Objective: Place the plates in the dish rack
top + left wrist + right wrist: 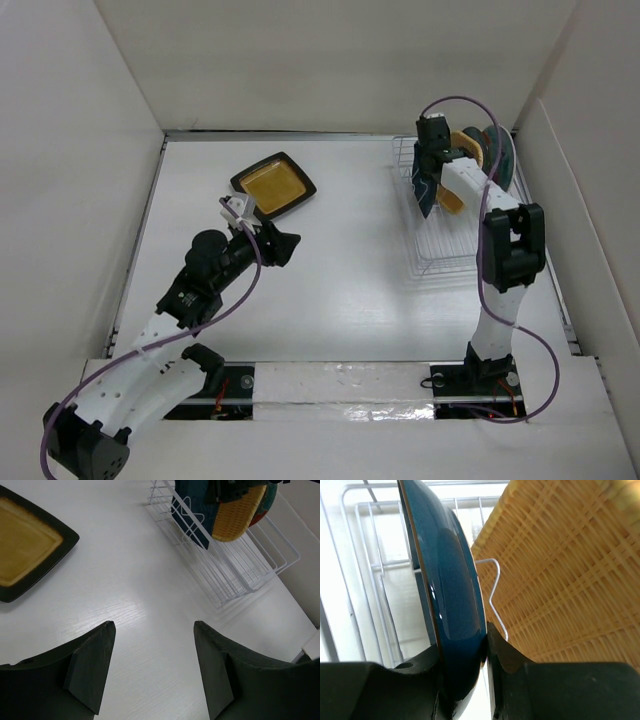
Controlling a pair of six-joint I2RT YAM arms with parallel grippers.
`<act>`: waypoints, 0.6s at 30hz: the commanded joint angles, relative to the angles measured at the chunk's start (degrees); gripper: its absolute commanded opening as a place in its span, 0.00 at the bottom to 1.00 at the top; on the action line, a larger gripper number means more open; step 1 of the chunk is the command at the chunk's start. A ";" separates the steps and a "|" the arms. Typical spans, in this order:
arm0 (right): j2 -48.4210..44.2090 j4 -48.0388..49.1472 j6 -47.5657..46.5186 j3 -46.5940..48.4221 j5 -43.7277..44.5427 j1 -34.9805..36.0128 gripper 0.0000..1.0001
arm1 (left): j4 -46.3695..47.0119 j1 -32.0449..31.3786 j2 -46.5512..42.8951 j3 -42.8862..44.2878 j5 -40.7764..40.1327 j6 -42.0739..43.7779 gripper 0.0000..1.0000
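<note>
The right end effector (pixel 465 665) is clamped on the blue plate (pixel 450 580) and holds it on edge inside the rack (pixel 445 255), just beside the tan plate (pixel 560 570). The left end effector (pixel 152 630) hangs with its fingers apart over the table (pixel 350 290), near the yellow plate (pixel 273 186), which lies flat outside the rack.

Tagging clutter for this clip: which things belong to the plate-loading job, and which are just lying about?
Job: white wire dish rack; small glossy blue plate, clamped in right gripper; tan woven-textured plate and dark teal round plate, racked; black-rimmed square plate with mustard-yellow centre, on the table.
Lying about: purple arm cables; shiny tape strip.
</note>
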 commanded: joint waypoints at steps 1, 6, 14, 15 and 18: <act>-2.24 10.16 1.85 -2.78 3.57 1.20 0.05 | 0.88 -0.22 1.06 3.49 -3.88 -0.24 0.61; -5.13 17.10 7.64 -10.08 2.17 1.20 0.39 | 2.98 4.61 4.04 3.32 0.06 -5.07 0.61; -14.18 22.38 11.42 -17.20 -5.47 -0.03 0.76 | 3.07 5.85 8.53 5.34 -5.91 -8.42 0.66; -15.50 23.34 12.30 -18.60 -6.70 -0.03 0.81 | 3.42 6.63 9.93 5.51 -6.35 -8.59 0.69; -20.95 25.71 13.62 -22.37 -11.18 -0.03 0.90 | 4.39 11.37 14.32 6.74 -4.61 -9.47 0.71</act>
